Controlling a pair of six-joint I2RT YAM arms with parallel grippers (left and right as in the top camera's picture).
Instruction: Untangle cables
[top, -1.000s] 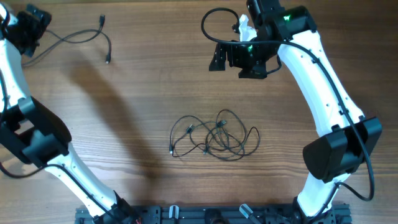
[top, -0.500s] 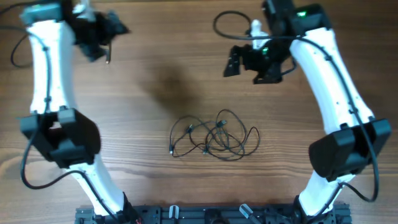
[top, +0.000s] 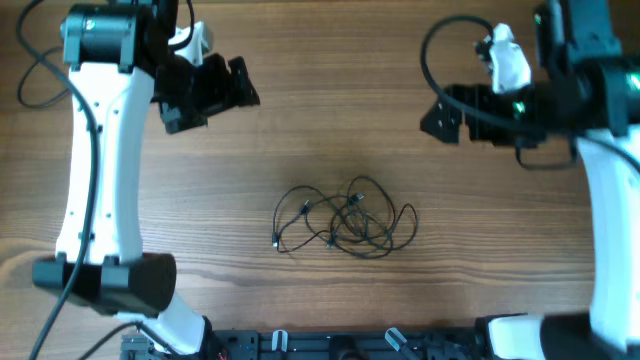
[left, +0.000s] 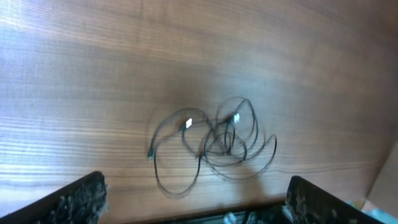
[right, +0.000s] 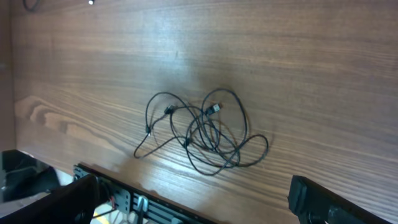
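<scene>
As I watch, cables (top: 345, 222) knotted in loose loops ahead of spread jaws, left gripper (left: 198, 202) now closer, right gripper (right: 196, 202) farther

I count one bunch of cables (top: 345, 222) on the one wooden table (top: 300, 130); how many separate cords are inside it I cannot tell, because the loops cross each other too much; of small plug ends (left: 188, 124) I can make out three for sure, two bright ones near the middle and one dark at the left loop. I see two white arms (top: 95, 150), one at each side; that gives two grippers, the left gripper (top: 240, 85) and the right gripper (top: 440, 112); each has two fingers (left: 78, 199), so four fingers in all.
</scene>
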